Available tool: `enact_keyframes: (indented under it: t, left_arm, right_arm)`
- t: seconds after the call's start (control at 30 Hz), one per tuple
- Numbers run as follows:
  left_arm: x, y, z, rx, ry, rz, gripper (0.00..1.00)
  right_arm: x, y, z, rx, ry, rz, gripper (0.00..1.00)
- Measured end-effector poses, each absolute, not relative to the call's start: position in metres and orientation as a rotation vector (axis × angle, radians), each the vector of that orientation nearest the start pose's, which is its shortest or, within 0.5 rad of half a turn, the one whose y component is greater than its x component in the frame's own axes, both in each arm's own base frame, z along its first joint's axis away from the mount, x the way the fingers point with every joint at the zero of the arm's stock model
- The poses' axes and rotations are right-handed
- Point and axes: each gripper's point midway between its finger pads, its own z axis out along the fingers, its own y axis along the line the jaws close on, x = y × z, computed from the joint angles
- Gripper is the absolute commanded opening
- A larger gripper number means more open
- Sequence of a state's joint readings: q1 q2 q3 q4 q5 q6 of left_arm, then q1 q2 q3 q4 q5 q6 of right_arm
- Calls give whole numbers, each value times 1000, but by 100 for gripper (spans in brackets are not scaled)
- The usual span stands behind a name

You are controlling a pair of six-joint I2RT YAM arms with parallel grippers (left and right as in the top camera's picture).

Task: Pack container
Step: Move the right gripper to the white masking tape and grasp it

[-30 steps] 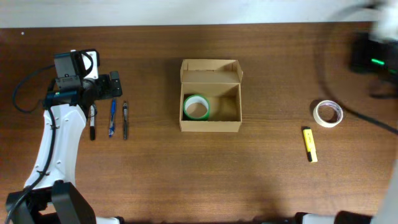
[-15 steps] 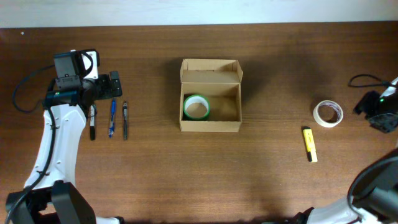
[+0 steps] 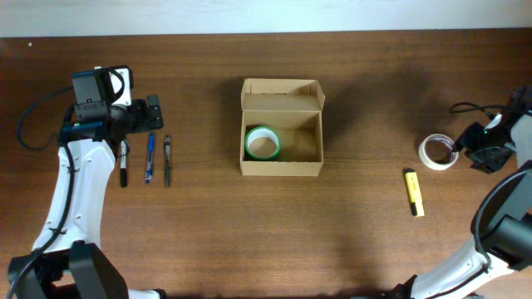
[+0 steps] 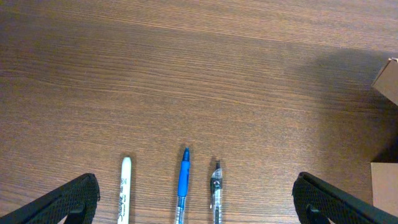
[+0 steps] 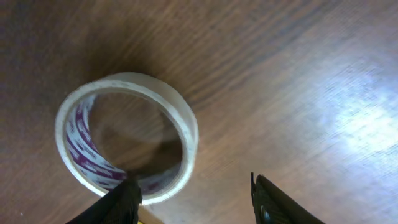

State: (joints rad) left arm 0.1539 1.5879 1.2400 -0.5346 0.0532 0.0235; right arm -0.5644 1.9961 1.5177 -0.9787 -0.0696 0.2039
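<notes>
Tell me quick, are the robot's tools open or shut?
Left tool: open, holding nothing.
Right tool: open, at the tape roll, not gripping it.

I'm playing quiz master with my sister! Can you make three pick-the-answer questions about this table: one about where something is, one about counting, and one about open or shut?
1. Where is the green tape roll?
A) inside the cardboard box
B) next to the yellow marker
C) on the floor

2. How many pens lie in a row?
A) two
B) three
C) five

3. How is the box's lid?
A) shut
B) taped down
C) folded open

Answers:
1 A: the overhead view shows the roll sitting in the box's left half.
2 B: a white one, a blue one and a dark one lie side by side.
3 C: the flap stands back, so you can see inside.
</notes>
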Motion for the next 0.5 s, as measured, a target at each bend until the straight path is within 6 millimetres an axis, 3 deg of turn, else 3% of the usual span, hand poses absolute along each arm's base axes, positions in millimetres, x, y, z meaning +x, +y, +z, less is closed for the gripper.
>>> enact_keyframes:
  t: [0.27,0.37,0.5]
  left_arm:
    - [428,57,161,-136,2447,13,99]
    - [428,57,161,-136,2447,13,99]
    - [428,57,161,-136,2448,12,99]
  right_arm:
    - [344,-198,25,1152,2855,51,56]
    - [339,-196,12,1169,2884,53,43]
    - [337,-195,3,1185,2897,47,41]
